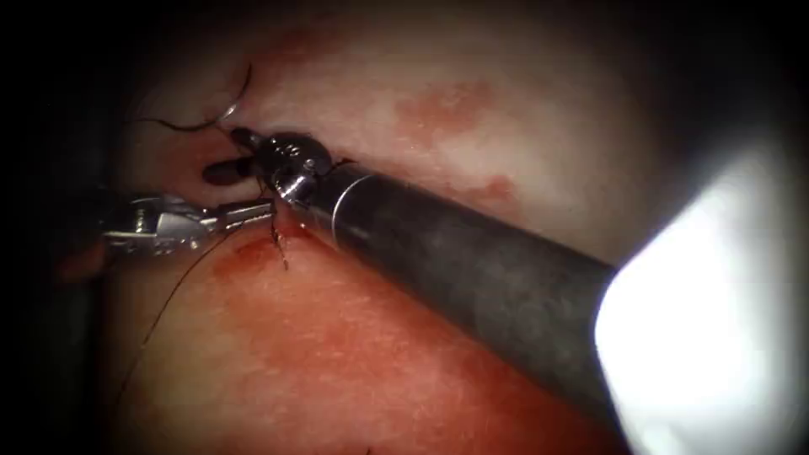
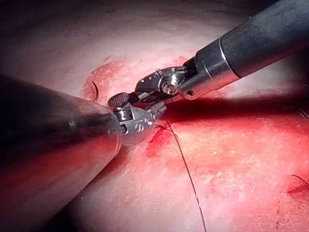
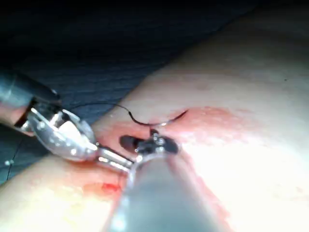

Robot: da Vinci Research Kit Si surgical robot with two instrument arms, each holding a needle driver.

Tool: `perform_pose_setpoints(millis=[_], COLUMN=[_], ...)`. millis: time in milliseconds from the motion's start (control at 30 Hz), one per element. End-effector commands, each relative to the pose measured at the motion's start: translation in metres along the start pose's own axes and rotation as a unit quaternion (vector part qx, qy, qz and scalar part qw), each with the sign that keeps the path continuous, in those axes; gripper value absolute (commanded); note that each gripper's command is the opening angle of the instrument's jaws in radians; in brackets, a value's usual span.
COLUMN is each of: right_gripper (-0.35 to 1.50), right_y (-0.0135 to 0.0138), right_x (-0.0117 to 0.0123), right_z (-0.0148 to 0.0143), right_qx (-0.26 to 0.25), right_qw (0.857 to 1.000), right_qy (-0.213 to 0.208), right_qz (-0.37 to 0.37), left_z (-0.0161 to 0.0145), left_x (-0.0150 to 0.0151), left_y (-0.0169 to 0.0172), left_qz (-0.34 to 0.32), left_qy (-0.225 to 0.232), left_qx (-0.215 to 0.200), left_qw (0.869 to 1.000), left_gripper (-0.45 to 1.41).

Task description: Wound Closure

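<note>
Lying free on the tissue (image 1: 438,109) at upper left, the needle (image 1: 234,105) curves upward-right. Right tool (image 1: 226,153) spreads empty; left tool (image 1: 253,212) pinches thread (image 1: 173,295). No writing legible.

Endoscope looks down from above; wrist views closely share the tissue (image 1: 354,354).

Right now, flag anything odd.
The curved steel needle lies unheld on the pale pork tissue, beyond the open, empty right pincer. The left pincer holds the dark thread. Red fluid stains the tissue beneath it.
</note>
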Motion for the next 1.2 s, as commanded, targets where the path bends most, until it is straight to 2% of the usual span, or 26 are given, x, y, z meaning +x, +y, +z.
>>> perform_pose_setpoints(millis=[33,300,433,600,633,667,700,1000,1200], right_gripper=[0.84,0.78,0.62,0.24,-0.1,-0.27,-0.35,-0.35,-0.35], right_y=[0.0004,0.0016,0.0017,0.0013,0.0012,0.0012,0.0011,0.0008,0.0003], right_x=[0.0003,-0.0009,-0.0026,-0.0036,-0.0035,-0.0034,-0.0033,-0.0034,-0.003], right_z=[0.001,0.002,0.0034,0.0041,0.0041,0.004,0.004,0.0031,-0.0001], right_qx=[-0.005,-0.025,-0.021,-0.005,0.0,0.004,0.007,0.013,0.019], right_qw=[1.0,0.999,0.995,0.982,0.976,0.972,0.97,0.97,0.974], right_qy=[0.001,-0.001,-0.029,-0.039,-0.039,-0.039,-0.04,-0.044,-0.037], right_qz=[0.001,0.039,0.088,0.182,0.215,0.232,0.241,0.237,0.223], left_z=[0.0007,0.0006,0.0005,0.0002,0.0001,0.0,0.0,-0.0009,-0.0019], left_x=[-0.0003,-0.0002,-0.0002,-0.0002,-0.0003,-0.0003,-0.0003,-0.0012,-0.0028], left_y=[0.0001,0.0002,0.0003,0.0003,0.0002,0.0002,0.0002,0.0,-0.0006], left_qz=[-0.002,-0.002,-0.002,-0.001,-0.001,-0.001,-0.001,-0.003,-0.01], left_qy=[0.001,0.0,0.0,0.001,0.001,0.001,0.002,0.0,-0.011], left_qx=[0.0,-0.001,-0.001,-0.002,-0.002,-0.003,-0.003,-0.004,-0.003], left_qw=[1.0,1.0,1.0,1.0,1.0,1.0,1.0,1.0,1.0], left_gripper=[-0.45,-0.45,-0.45,-0.45,-0.45,-0.45,-0.45,-0.45,-0.45])
